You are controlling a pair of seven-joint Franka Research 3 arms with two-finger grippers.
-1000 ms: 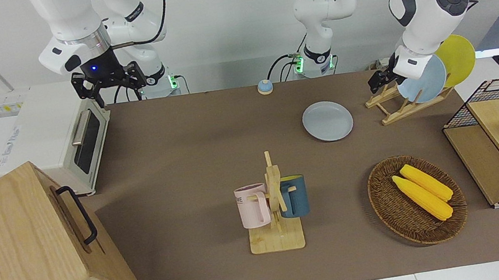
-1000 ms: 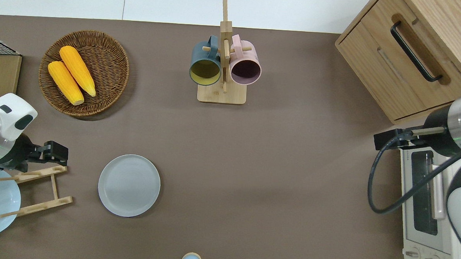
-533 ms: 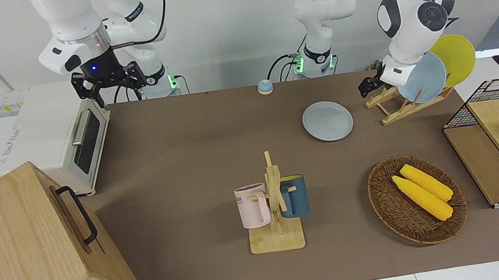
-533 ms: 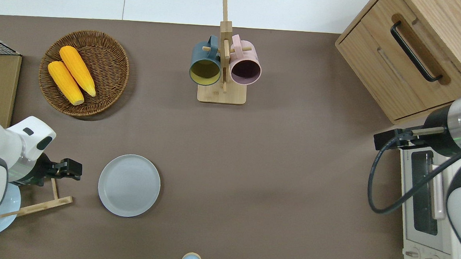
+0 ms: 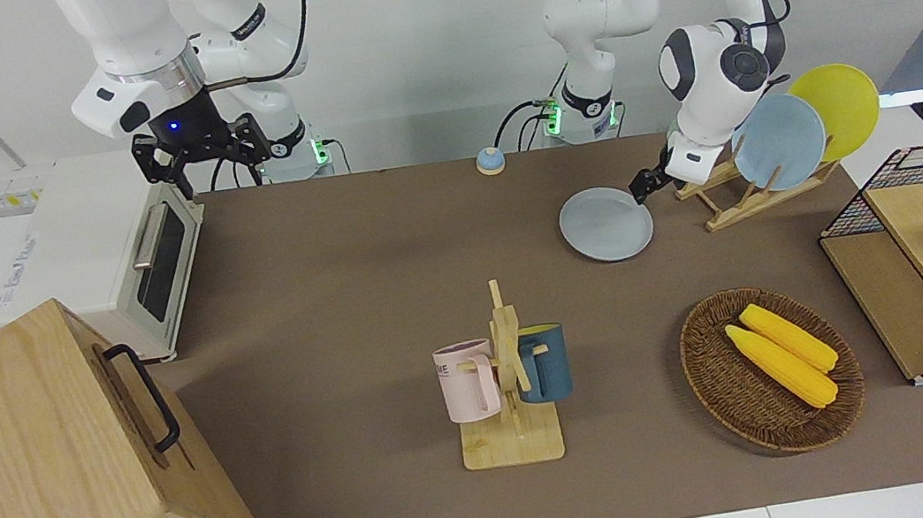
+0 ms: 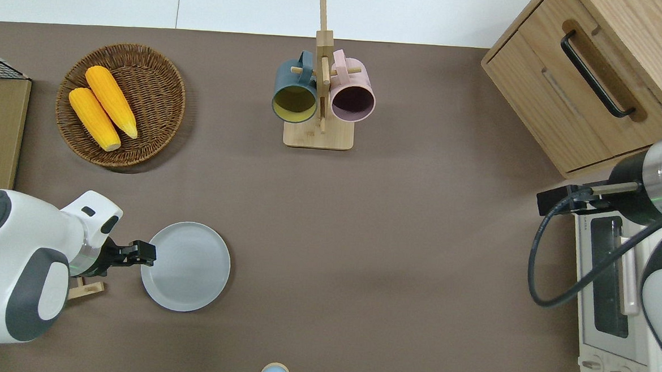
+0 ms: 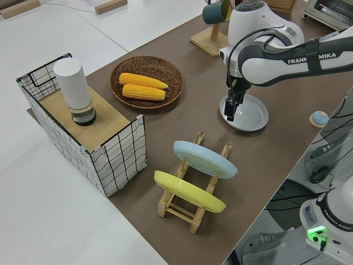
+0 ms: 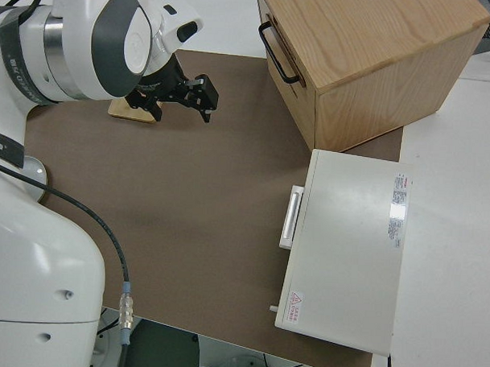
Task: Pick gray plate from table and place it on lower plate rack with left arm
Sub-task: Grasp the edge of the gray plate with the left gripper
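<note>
The left pincer (image 6: 145, 252) hangs low right at the edge of the gray plate (image 6: 188, 266), on the side of the plate that faces the rack. The plate lies flat on the brown counter (image 6: 362, 238), so the pincer comes in at the rim, which looks like the only part it can grab. I cannot tell if the pincer is spread or pressed together. It is not pinching the plate yet, as far as I can see.

Just next to the pincer, toward the left arm's end of the counter, stands the lower plate rack (image 5: 730, 201). It already holds a light blue plate (image 5: 780, 141) and a yellow plate (image 5: 839, 109), each leaning on its edge between the pegs. The pegs keep them from rolling away. The slots closest to the pincer look free, so I think the gray plate will go there.

The trip from plate to rack is short. The pincer will have to tip the plate up on its edge to slide it in.

The right pincer (image 5: 200, 155) is parked and spread.
</note>
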